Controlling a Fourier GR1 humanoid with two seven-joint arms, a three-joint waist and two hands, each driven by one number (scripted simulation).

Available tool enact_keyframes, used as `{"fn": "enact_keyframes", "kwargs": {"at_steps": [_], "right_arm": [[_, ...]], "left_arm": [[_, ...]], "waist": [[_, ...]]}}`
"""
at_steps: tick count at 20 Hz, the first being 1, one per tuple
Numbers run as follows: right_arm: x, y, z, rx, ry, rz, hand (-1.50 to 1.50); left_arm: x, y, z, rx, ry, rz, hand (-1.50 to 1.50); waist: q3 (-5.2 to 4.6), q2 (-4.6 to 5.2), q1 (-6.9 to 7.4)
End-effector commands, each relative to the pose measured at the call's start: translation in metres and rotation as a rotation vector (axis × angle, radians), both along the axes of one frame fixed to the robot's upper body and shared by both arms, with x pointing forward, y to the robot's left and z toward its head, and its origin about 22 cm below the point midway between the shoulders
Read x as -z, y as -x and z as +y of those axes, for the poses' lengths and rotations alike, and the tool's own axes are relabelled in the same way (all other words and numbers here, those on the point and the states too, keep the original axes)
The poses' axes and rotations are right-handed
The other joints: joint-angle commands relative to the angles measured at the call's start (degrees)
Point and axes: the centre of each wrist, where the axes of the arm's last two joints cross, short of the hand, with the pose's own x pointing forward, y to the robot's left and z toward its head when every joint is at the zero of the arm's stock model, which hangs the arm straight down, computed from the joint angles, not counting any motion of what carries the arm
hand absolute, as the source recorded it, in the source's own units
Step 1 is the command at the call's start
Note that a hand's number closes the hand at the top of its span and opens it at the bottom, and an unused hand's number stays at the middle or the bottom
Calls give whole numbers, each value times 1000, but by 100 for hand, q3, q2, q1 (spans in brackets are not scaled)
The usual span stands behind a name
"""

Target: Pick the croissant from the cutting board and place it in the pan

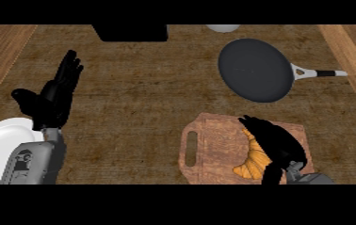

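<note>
A golden croissant (254, 160) lies on the wooden cutting board (215, 148) at the lower right of the head view. My right hand (274, 141) is over the croissant's right side, its fingers stretched out over the pastry and hiding part of it. The dark round pan (254, 70) with a white and black handle (319, 72) sits further back on the counter, above the board. My left hand (52, 99) rests open at the left, fingers up, well away from both.
A white plate (15, 134) shows at the lower left edge, partly behind my left forearm. A black block (131, 32) and a pale round object (222, 28) sit at the counter's far edge. Lighter wood strips border both sides.
</note>
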Motion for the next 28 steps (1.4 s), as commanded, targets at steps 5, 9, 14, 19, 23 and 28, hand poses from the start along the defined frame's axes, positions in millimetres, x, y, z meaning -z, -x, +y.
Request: {"fn": "enact_keyframes", "kwargs": {"at_steps": [5,9,14,19,23,28], "right_arm": [[13,-15,14,-124,-58,74,150],[37,-5,0,-149,-19,-5,150],[26,-16,-9,-146,-30,-11,150],[15,20,91,-209,-75,-80,150],[-8,39,162,-245,-108,-150,150],[-46,52,164,-178,-201,-507,150]], "left_arm": [[-9,-2,0,8,2,-1,0],[-5,18,-12,-10,5,8,0],[-20,-3,-3,-4,-5,-7,0],[7,-2,2,-4,3,12,0],[2,-8,3,6,10,12,0],[9,7,-7,-2,12,6,0]], "waist": [[1,0,20],[2,-4,25],[0,2,1],[-2,0,-14],[-3,17,65],[0,-29,-30]]}}
